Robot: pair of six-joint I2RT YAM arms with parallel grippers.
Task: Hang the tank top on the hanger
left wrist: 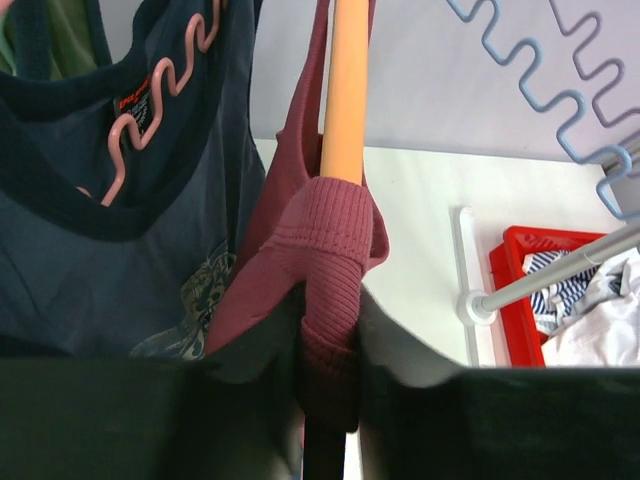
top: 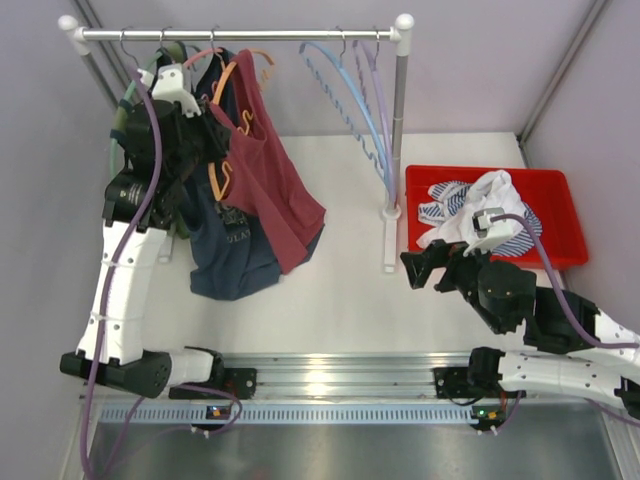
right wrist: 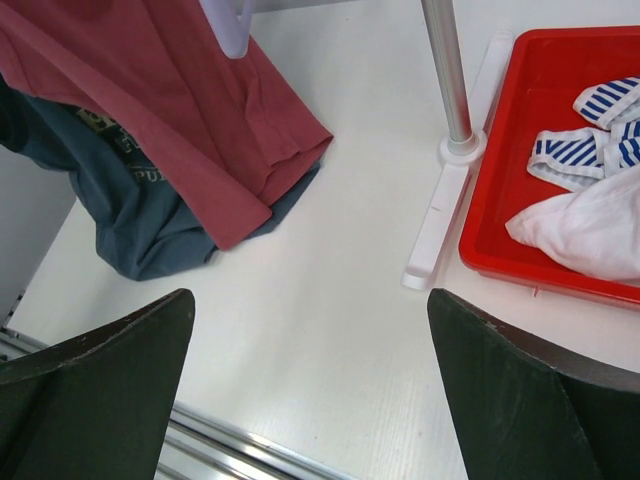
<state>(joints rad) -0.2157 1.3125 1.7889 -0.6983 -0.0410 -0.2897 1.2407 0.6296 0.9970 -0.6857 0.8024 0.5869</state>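
Risk: strap (left wrist: pixel 325 225) looks barely over hanger (left wrist: pixel 345 90) arm. If left fingers (left wrist: pixel 230 410) let go early or tug down, strap may slip off and tank top (top: pixel 270 180) drop to surface (top: pixel 340 290). Hard pull could swing hanger off rail (top: pixel 240 33).

Left fingers nearly closed, pinching ribbed strap at tips, hanger arm rising just above pinch. Tank top hangs at rack.

Right fingers (right wrist: pixel 100 390) wide apart, empty, well clear.

walls (top: pixel 585 90) grey | table (top: pixel 340 295) white | clothes rack (top: pixel 400 110) metal rail, white base
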